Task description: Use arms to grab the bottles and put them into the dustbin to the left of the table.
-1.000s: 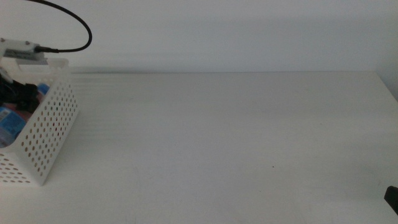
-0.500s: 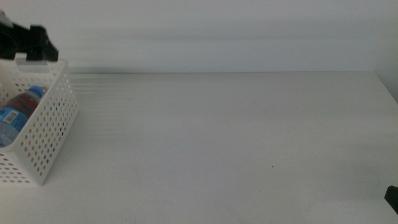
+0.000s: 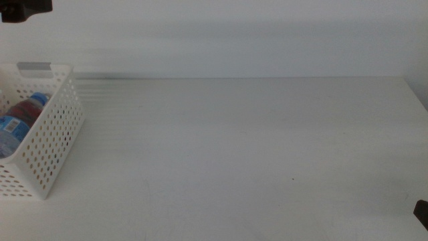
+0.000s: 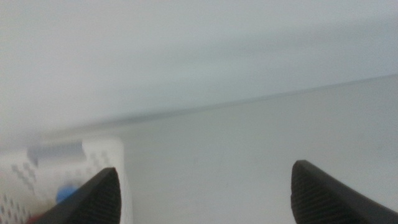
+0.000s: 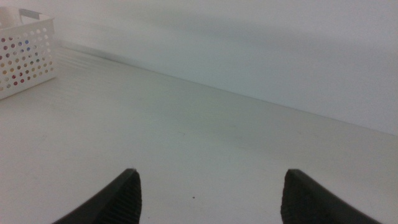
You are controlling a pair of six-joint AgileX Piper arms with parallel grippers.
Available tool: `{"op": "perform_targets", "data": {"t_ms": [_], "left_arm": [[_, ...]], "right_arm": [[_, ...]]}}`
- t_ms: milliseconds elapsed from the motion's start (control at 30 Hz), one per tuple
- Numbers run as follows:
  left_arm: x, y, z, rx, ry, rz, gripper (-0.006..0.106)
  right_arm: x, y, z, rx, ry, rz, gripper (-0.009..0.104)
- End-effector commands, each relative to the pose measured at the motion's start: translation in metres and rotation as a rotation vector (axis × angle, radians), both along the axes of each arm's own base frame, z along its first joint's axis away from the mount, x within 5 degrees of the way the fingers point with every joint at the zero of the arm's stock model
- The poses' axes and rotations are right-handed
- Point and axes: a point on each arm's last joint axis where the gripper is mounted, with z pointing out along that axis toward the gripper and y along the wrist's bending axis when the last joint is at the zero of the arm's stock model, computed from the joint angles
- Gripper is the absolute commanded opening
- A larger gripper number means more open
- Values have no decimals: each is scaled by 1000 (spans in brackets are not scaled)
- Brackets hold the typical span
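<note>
While bottles [image 3: 20, 115] fill dustbin [image 3: 50, 144], both end effectors gape.

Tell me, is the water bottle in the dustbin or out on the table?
In: its blue cap and label show inside the dustbin.

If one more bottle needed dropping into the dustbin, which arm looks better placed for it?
Left, probably. The left claw hangs open above the dustbin, which already holds the water bottle. The right claw, also open, waits over the table's near right corner.

Probably a lab: bare white table [image 3: 254, 147] against plain white wall [image 3: 234, 33].
</note>
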Motion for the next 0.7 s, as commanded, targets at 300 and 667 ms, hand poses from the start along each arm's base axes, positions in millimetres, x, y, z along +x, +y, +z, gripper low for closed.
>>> {"op": "perform_targets", "data": {"t_ms": [300,667], "left_arm": [[-85,-14,6,-98,-422,46,89],[-97,-12,-16,-139,-374,59,89]], "right_arm": [[0,1,16,19,-93,9,59],[0,1,16,19,-93,9,59]]}}
